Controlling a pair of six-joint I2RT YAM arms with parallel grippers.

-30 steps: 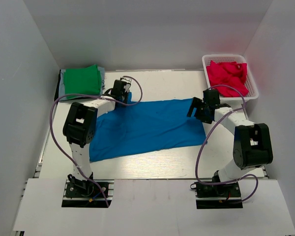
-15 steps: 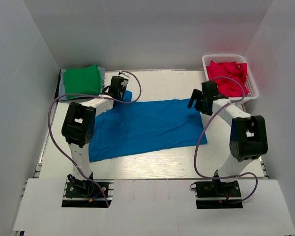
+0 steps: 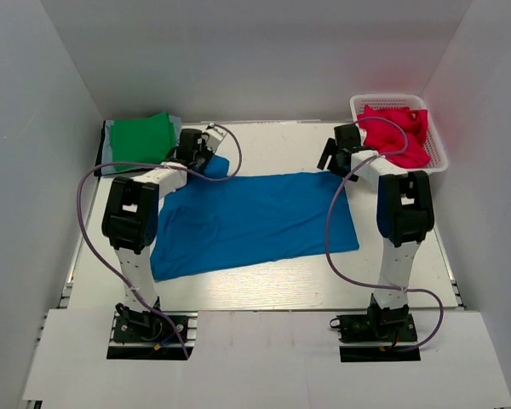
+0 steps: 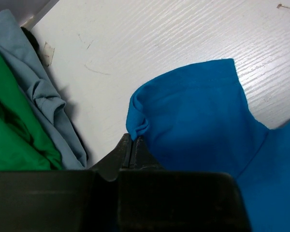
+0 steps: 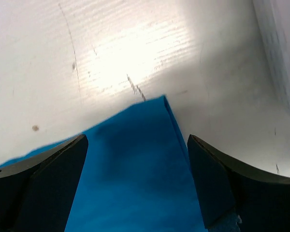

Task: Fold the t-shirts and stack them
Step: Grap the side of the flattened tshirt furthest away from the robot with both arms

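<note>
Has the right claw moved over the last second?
Yes. The right claw moved up the view. It was below the front rim of the basket and now sits level with the basket, over the far corner of the blue shirt.

Bench [image 3: 281, 146]: white, faint wood grain. Thin dark scratches [image 5: 135, 89] and small specks show on it in the right wrist view, and a small tan mark [image 4: 47, 50] in the left wrist view. White mesh basket [image 3: 390, 98] at the far right corner, close to the right wall. Plain white walls [image 3: 264, 60] on the left, back and right. Flat white panel [image 3: 264, 358] across the near edge.
</note>
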